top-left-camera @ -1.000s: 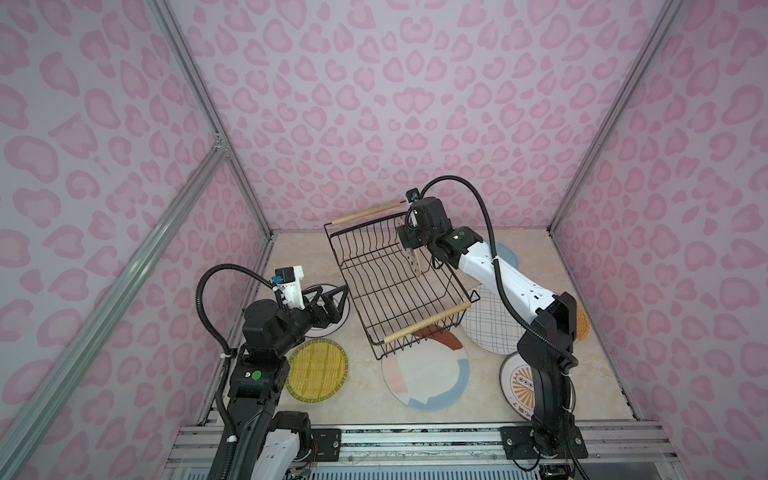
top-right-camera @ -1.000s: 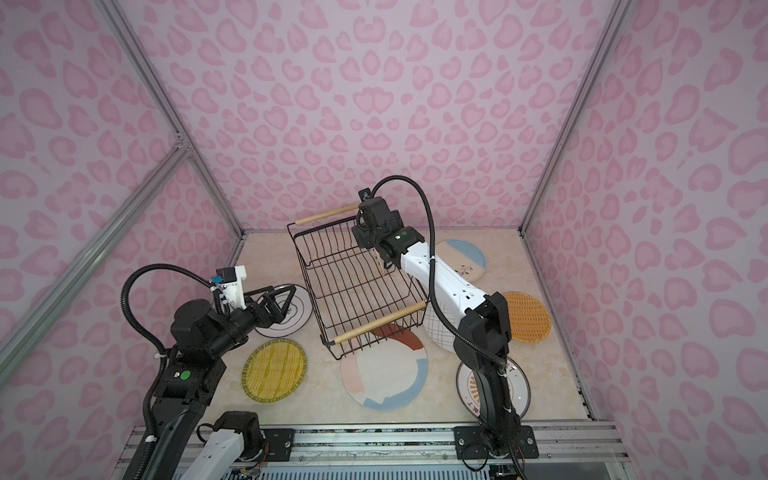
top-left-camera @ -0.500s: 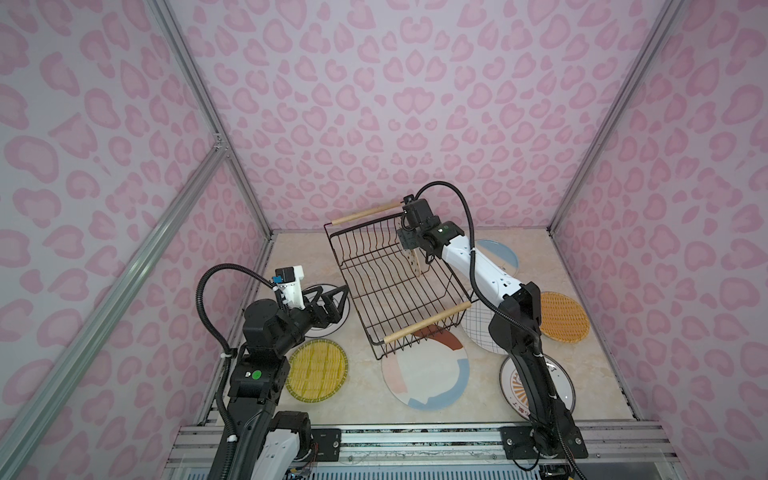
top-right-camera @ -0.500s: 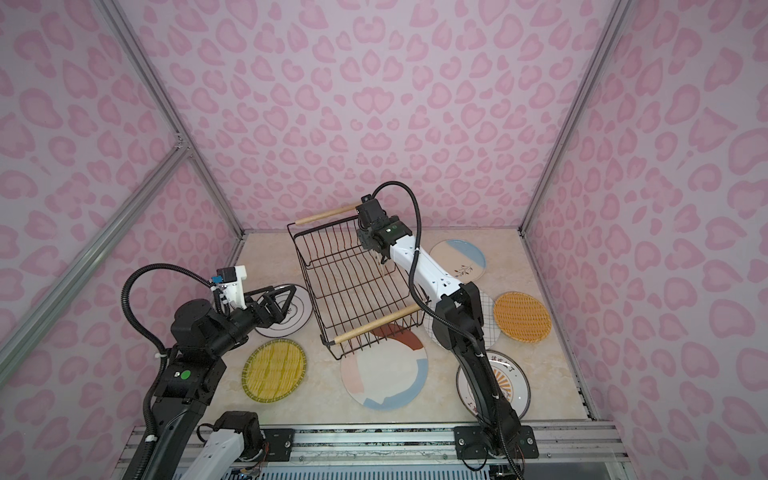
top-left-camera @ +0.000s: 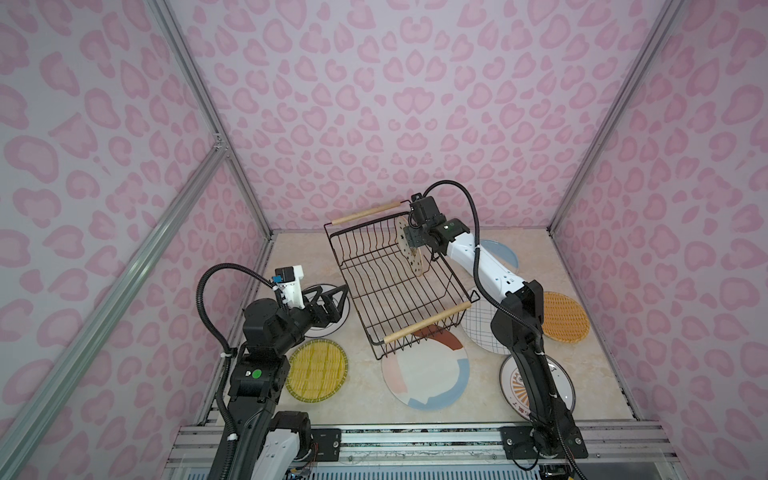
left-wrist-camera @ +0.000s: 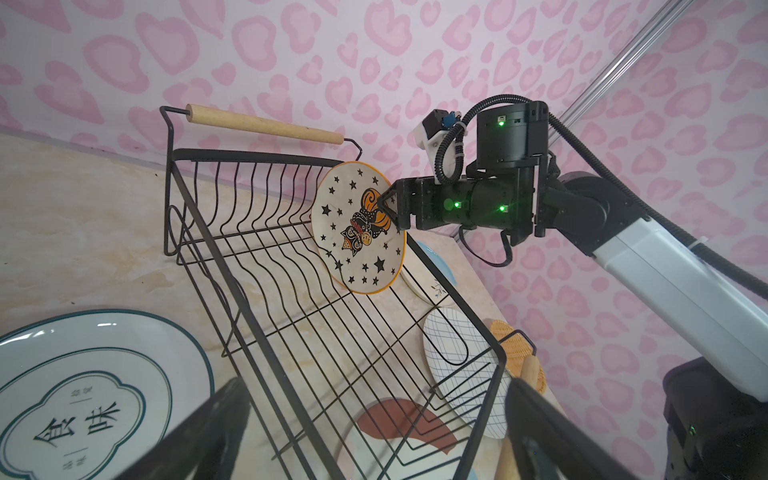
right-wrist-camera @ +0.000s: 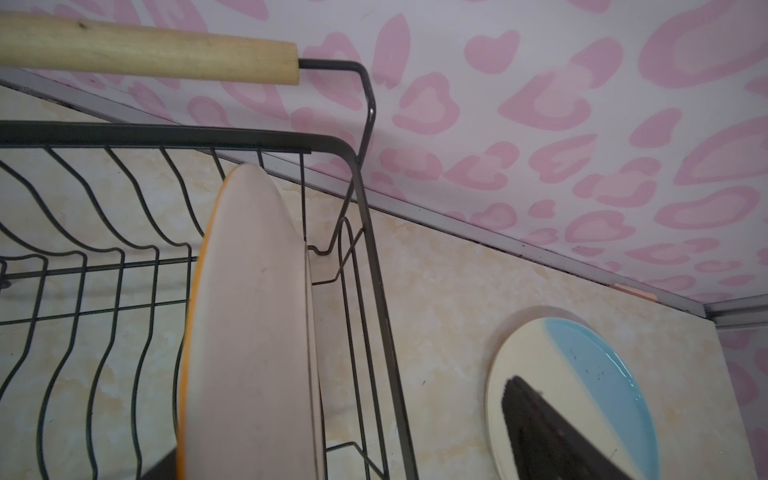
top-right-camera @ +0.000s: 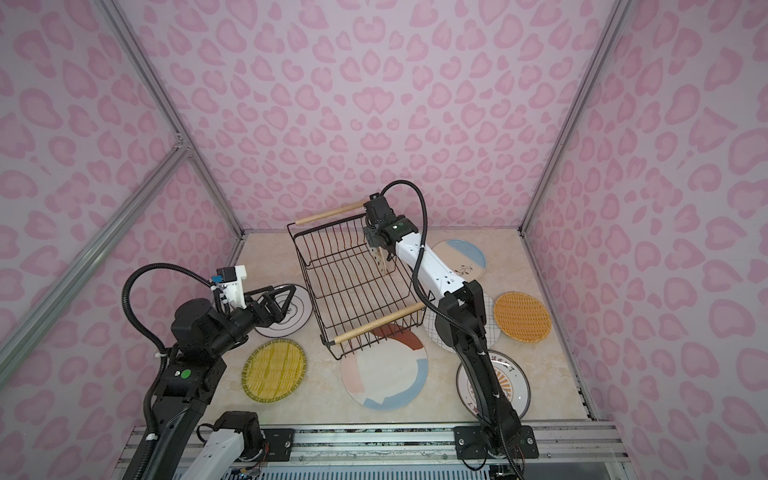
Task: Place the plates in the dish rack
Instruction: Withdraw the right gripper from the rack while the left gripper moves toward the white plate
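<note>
Here R pincer point(left-wrist-camera: 390, 210) stood apart, starred plate point(left-wrist-camera: 357, 232) betw. its jaws, upright in dish rack point(left-wrist-camera: 257, 156); L pincer point(top-left-camera: 332, 297) apart by black-rimmed plate point(left-wrist-camera: 83, 374).

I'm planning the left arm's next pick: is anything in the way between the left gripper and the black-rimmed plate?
Nothing visible. The open left gripper hovers over the black-rimmed plate, which lies flat and uncovered on the table beside the dish rack.
</note>
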